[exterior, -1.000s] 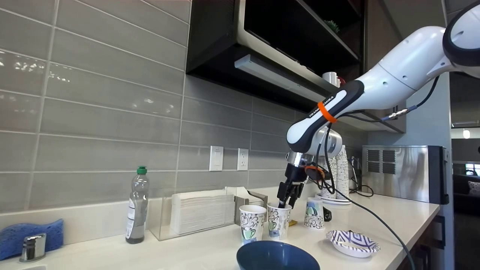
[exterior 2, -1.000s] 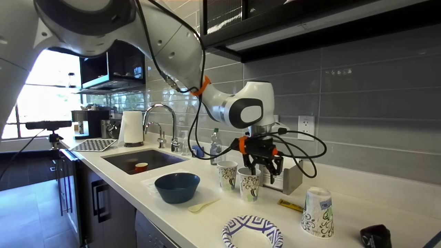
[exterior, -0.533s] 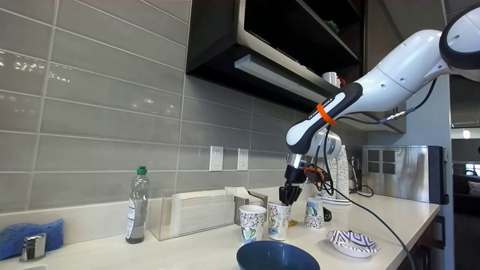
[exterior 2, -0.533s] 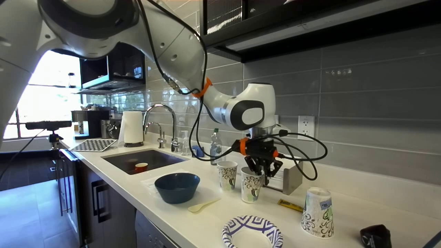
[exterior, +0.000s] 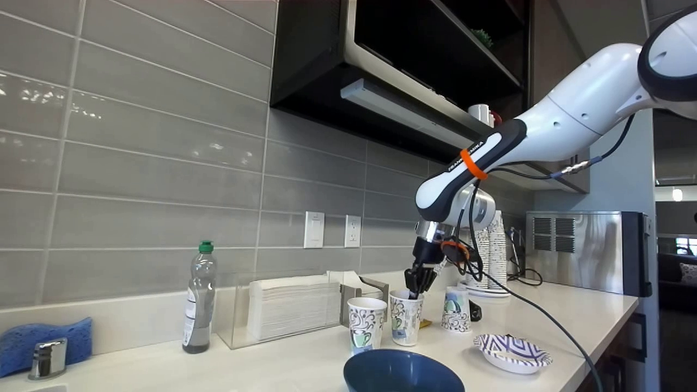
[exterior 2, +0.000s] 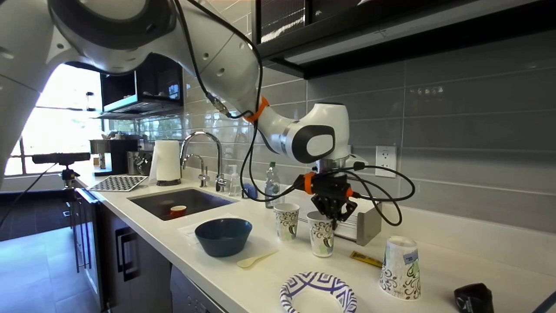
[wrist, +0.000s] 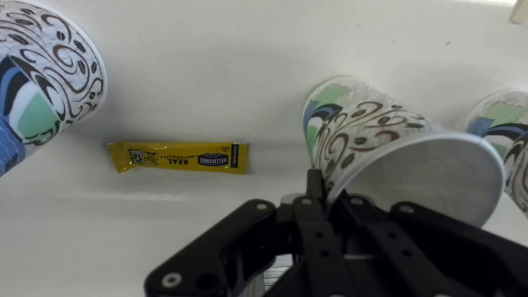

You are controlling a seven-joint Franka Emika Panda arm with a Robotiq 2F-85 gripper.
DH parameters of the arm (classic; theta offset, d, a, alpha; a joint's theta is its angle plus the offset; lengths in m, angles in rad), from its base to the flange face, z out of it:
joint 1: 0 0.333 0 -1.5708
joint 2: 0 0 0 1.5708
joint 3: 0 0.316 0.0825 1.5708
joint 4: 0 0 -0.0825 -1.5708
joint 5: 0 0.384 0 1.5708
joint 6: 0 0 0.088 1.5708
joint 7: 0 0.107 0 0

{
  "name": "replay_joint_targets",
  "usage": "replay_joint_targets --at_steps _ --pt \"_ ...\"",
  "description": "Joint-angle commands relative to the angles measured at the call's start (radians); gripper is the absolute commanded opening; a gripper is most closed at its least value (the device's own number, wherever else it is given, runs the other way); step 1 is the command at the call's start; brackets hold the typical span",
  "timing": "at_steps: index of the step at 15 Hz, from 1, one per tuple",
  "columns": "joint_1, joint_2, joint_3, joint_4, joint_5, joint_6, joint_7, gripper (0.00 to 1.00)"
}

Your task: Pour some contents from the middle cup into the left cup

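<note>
The wrist view shows the black gripper (wrist: pixel 332 196) pinching the rim of the middle cup (wrist: pixel 381 130), with one finger inside and one finger outside. The cup has brown swirls on it, and its pale inside shows, but what it holds is hard to make out. In both exterior views the middle cup looks upright, or almost. I can't tell if its bottom touches the white counter (exterior: pixel 294 365). The left cup (exterior 2: pixel 286 221) stands upright just beside it, with a little gap between them in an exterior view. On the other side, well apart, a third cup (exterior 2: pixel 400 269) is upside down. A yellow mayonnaise packet (wrist: pixel 177 156) lies between that one and the middle cup. A dark blue bowl (exterior 2: pixel 223 239) sits near the left cup, and a pale spoon (exterior 2: pixel 249 262) lies near the bowl. A paper dish (exterior 2: pixel 319 280) with blue zigzags is near the counter's edge. By the grey wall (exterior: pixel 163 125) there is a pile of white napkins (exterior: pixel 294 305), and a bottle (exterior: pixel 200 305) with a green cap stands near it. A blue sponge (exterior: pixel 76 337) sits there too.
</note>
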Motion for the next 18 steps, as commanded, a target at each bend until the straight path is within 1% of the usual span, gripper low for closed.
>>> replay_joint_targets --at_steps 1,5,10,15,18 --pt "-0.028 -0.026 0.024 0.002 0.009 0.025 -0.001 0.01" --pt "-0.03 -0.09 0.046 -0.024 0.023 0.07 -0.038 0.01" --pt "-0.009 -0.154 0.093 -0.04 0.022 0.114 -0.113 0.01" --pt "-0.014 -0.185 0.158 -0.067 0.111 0.186 -0.286 0.01" --pt "-0.002 -0.195 0.185 -0.098 0.136 0.274 -0.39 0.01"
